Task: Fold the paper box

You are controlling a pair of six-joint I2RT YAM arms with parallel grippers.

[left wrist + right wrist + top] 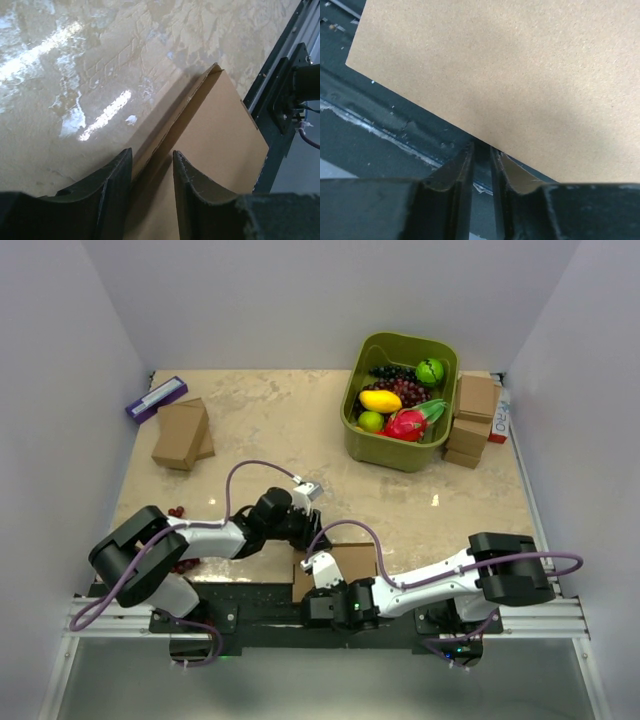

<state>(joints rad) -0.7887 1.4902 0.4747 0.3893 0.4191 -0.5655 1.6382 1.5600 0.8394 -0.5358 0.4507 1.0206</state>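
The paper box [352,562] is a flat brown cardboard piece at the table's near edge, between my two grippers. In the left wrist view one side flap stands raised along the panel [215,140]. My left gripper [152,152] is partly shut, its fingers straddling that raised flap's edge; from above it sits at the box's far left corner [303,533]. My right gripper [481,146] has its jaws almost together, tips at the near edge of the cardboard panel [510,75], nothing visibly between them. From above it sits at the box's near left side [320,578].
A green bin [395,455] holding fruit stands at the back right, with small brown boxes [475,420] beside it. More small brown boxes [182,433] and a purple box [155,398] lie back left. Red berries [176,511] lie near the left arm. The black base rail [250,605] runs under the box's near edge.
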